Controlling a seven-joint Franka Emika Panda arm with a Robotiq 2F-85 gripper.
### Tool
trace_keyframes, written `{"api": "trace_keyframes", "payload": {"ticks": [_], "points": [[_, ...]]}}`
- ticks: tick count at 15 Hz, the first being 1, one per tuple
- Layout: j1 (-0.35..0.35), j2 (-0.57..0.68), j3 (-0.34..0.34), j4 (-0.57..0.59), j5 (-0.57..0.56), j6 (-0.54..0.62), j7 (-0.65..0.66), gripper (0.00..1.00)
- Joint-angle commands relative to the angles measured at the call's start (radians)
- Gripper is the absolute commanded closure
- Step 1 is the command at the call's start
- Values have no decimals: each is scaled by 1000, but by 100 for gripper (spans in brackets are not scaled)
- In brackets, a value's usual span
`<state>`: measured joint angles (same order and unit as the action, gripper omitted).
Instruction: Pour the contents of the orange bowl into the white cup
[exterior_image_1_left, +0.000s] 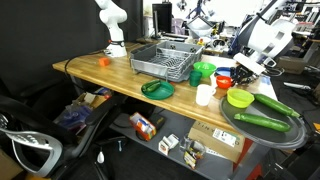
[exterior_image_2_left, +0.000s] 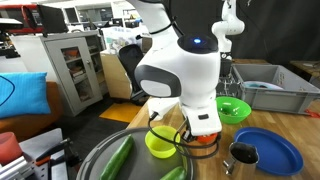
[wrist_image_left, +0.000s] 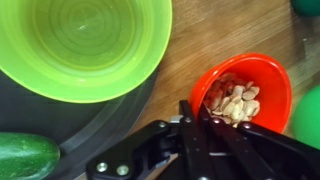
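Note:
The orange bowl sits on the wooden table and holds pale seeds or nuts. In the wrist view my gripper is shut on its near rim, one finger inside and one outside. In an exterior view the bowl shows only as an orange edge under the gripper, next to the yellow-green bowl. The white cup stands upright near the table's front edge, a little apart from the gripper. The cup is out of the wrist view.
The yellow-green bowl lies close beside the orange bowl, over a dark round tray with cucumbers. A blue plate, a green bowl, a grey dish rack, a green plate and a green cup are nearby.

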<state>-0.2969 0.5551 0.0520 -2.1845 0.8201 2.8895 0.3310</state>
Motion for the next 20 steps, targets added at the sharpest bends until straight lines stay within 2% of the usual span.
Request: {"api": "trace_keyframes", "payload": {"ticks": [1, 5, 9, 12, 13, 17, 20], "points": [[-19, 0, 23, 8, 32, 24, -18, 98], [-18, -7, 26, 10, 29, 34, -22, 98], [8, -64, 7, -24, -20, 6, -18, 98], [45, -155, -18, -78, -93, -18, -9, 98], [85, -190, -56, -94, -104, -41, -20, 98], [152, -308, -114, -172, -279, -114, -9, 98], [174, -388, -118, -223, -390, -172, -25, 98]]}}
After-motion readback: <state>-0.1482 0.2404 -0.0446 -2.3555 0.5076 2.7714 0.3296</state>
